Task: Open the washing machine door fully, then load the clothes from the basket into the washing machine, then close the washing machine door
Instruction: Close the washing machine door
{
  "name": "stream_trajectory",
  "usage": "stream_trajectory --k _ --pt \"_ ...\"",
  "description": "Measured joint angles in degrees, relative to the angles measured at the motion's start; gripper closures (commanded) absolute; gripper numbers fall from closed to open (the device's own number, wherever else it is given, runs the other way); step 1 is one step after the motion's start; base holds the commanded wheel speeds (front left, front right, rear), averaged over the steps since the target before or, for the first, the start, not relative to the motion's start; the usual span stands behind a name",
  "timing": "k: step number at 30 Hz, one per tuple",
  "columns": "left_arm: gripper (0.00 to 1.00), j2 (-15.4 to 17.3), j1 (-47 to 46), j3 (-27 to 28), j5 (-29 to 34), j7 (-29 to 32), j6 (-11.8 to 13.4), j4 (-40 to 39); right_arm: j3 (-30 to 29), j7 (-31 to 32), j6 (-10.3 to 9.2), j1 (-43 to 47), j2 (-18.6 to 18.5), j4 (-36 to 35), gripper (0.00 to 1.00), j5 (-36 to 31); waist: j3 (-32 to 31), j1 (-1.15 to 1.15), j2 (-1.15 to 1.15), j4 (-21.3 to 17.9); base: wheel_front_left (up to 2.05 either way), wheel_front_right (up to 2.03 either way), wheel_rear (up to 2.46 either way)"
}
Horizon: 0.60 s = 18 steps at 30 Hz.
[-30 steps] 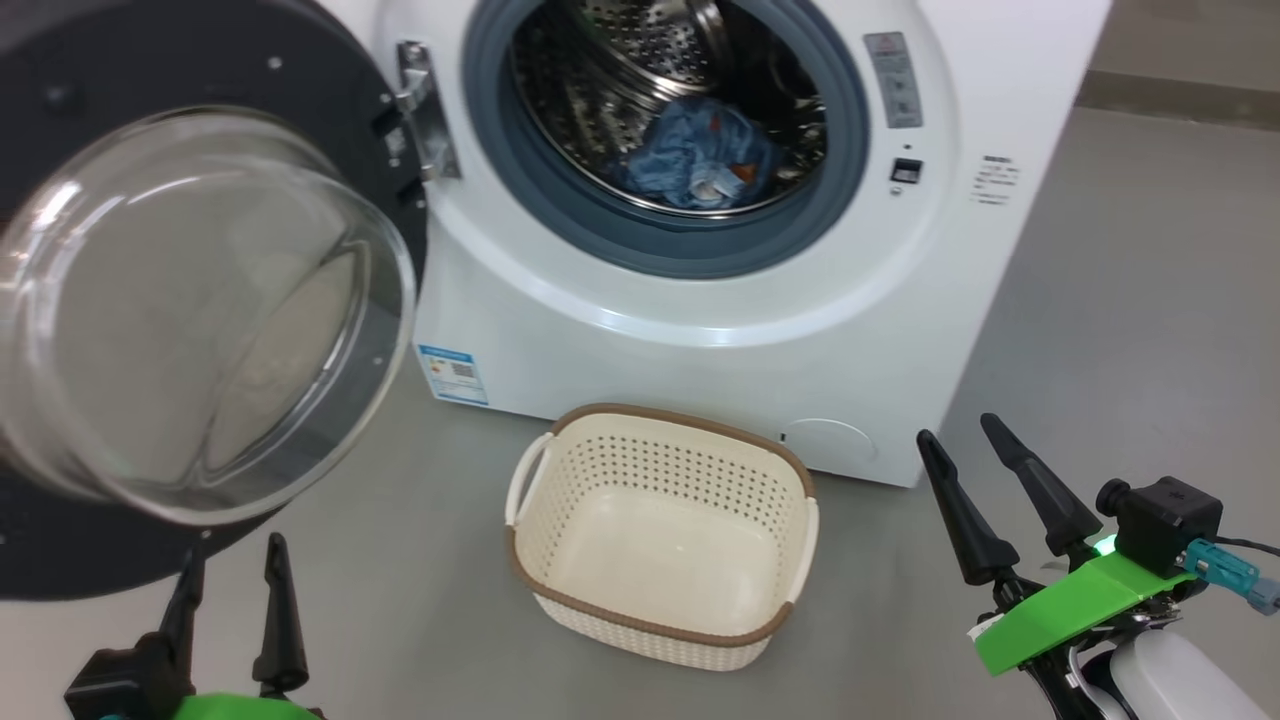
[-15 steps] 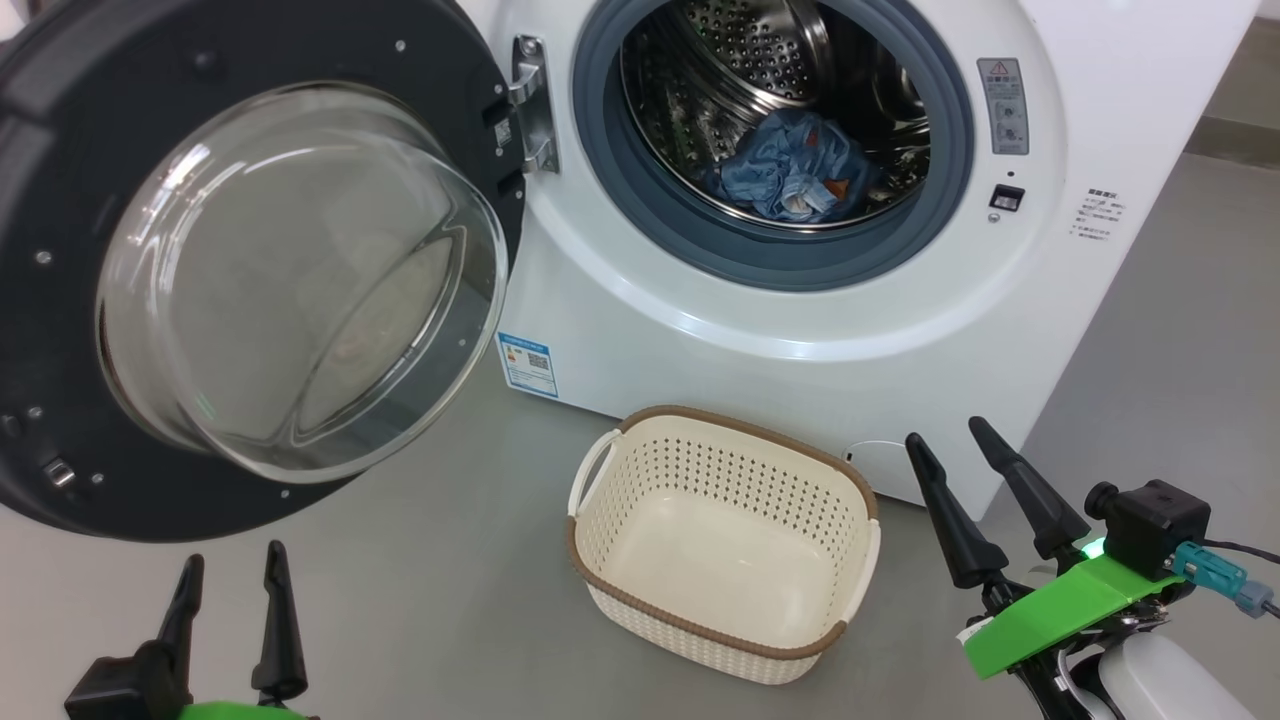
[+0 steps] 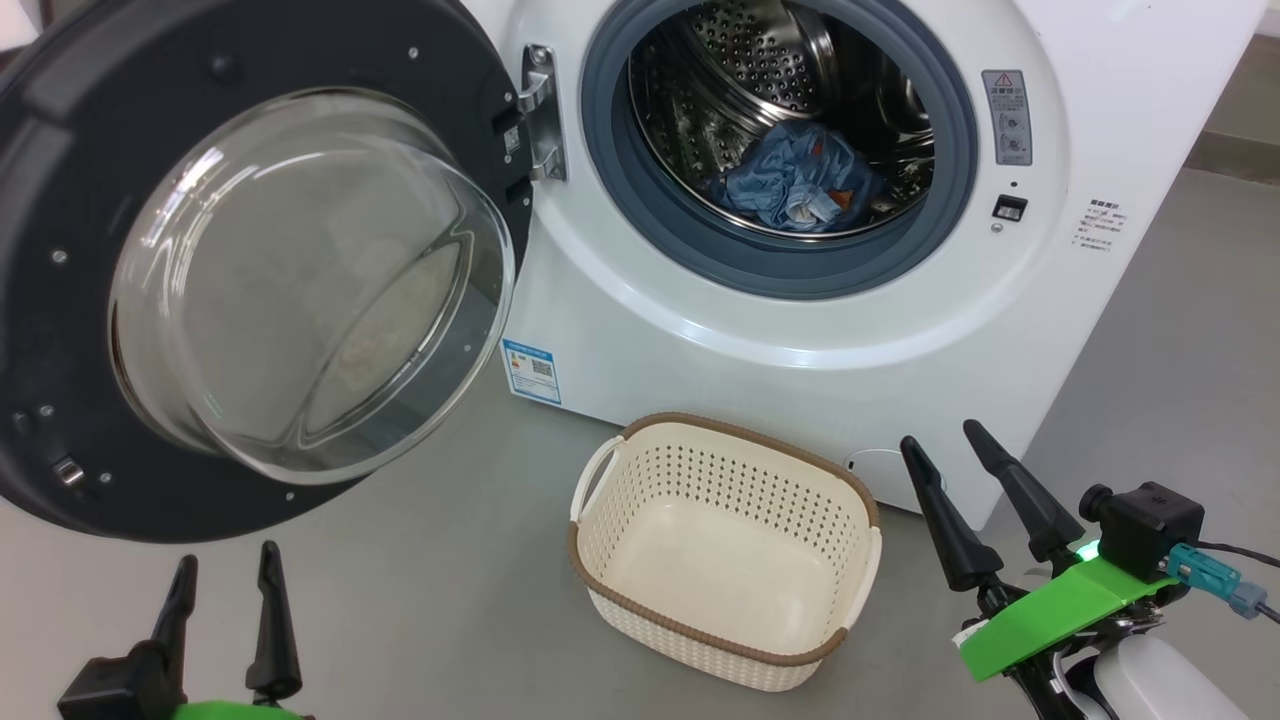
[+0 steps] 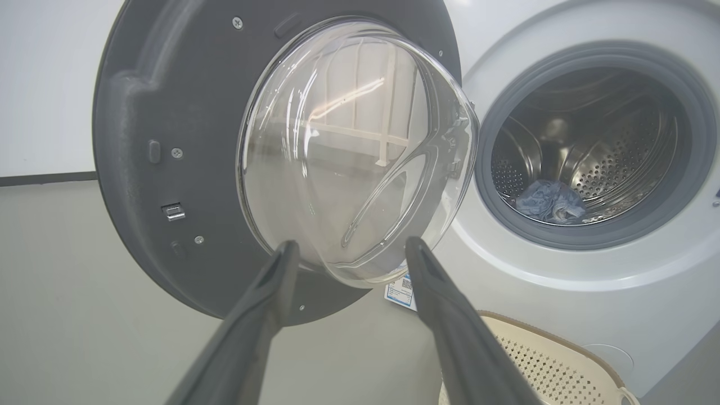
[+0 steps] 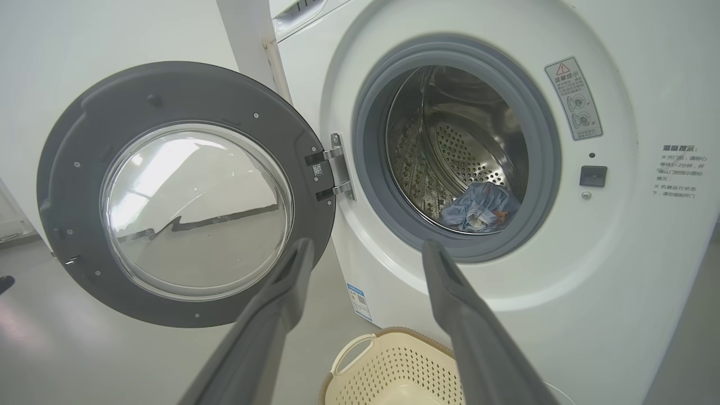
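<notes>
The white washing machine [image 3: 800,370] stands ahead with its door [image 3: 60,300] swung wide open to the left, glass bowl [image 3: 310,280] bulging toward me. Light blue clothes [image 3: 795,185] lie bunched in the steel drum [image 3: 760,60]; the right wrist view shows the clothes [image 5: 478,208] too. The cream basket [image 3: 725,555] sits on the floor before the machine with nothing in it. My left gripper [image 3: 225,560] hangs open at the lower left, below the door. My right gripper [image 3: 940,435] is open at the lower right, beside the basket. Both hold nothing.
Grey floor [image 3: 450,600] spreads around the basket and under the door. A blue label sticker [image 3: 530,370] marks the machine's lower left front. A warning label [image 3: 1008,115] and door latch [image 3: 1008,207] sit right of the opening. A white wall [image 5: 112,45] stands behind the door.
The head camera has turned left and slightly back, so the whole scene shifted right and more of the door shows. Both grippers stay open, and nothing in the scene moved.
</notes>
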Motion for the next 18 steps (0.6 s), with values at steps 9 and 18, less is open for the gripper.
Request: stream_trajectory --k 9,18 --pt "0.0 0.53 0.08 -0.01 -0.3 0.42 0.22 -0.85 -0.01 0.0 0.0 0.01 0.09 0.0 0.0 0.0 -0.01 0.0 0.0 -0.48 0.0 0.0 0.0" --pt "0.75 1.7 0.65 -0.07 -0.34 0.47 0.54 -1.87 -0.02 0.0 0.0 0.01 0.13 0.01 0.0 0.0 0.13 0.0 0.0 -0.85 0.0 0.0 0.0"
